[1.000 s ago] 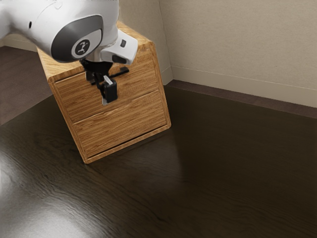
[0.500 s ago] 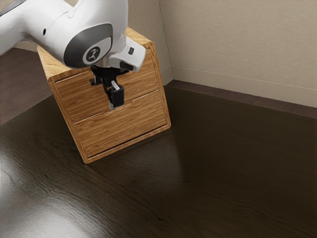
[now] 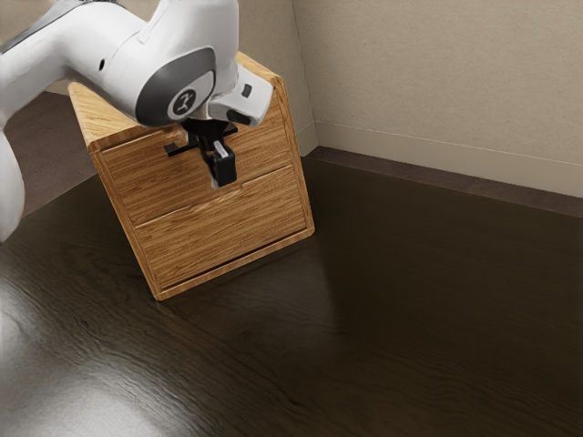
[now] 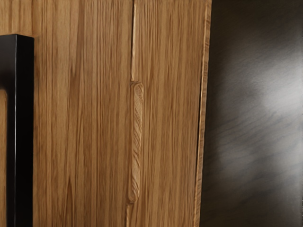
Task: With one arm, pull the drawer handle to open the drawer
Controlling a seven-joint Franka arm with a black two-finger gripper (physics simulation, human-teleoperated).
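Two drawers front the wooden cabinet [image 3: 105, 116], and the upper drawer [image 3: 164, 187] is the one my pincer [image 3: 221, 173] hangs in front of, with the lower drawer [image 3: 223, 228] just below it. Both fronts sit flush with the cabinet, so by my reading nothing is open yet.

The black handle [image 3: 180, 147] is a slim straight bar standing off the upper front. It runs behind the pincer, its ends showing on both sides, rather than across the pincer's tip. From the wrist camera the handle [image 4: 16, 132] lies along the hand's side, and straight ahead of the pincer is plain wood grain and a shallow groove [image 4: 136, 142] by the seam between the fronts. Beyond the cabinet's edge is the dark surface [image 4: 255, 118] it stands on.

Whether the pincer is open or closed I cannot tell from here (the arm's wrist blocks too much of it).

As for handling, I expect the bar to be rigid and smooth, so a hold could slide along it. I would take it near its middle, gripping across the bar, and pull squarely out from the front. The cabinet looks small and may drag along if the drawer runs stiffly, so I'd pull gently.
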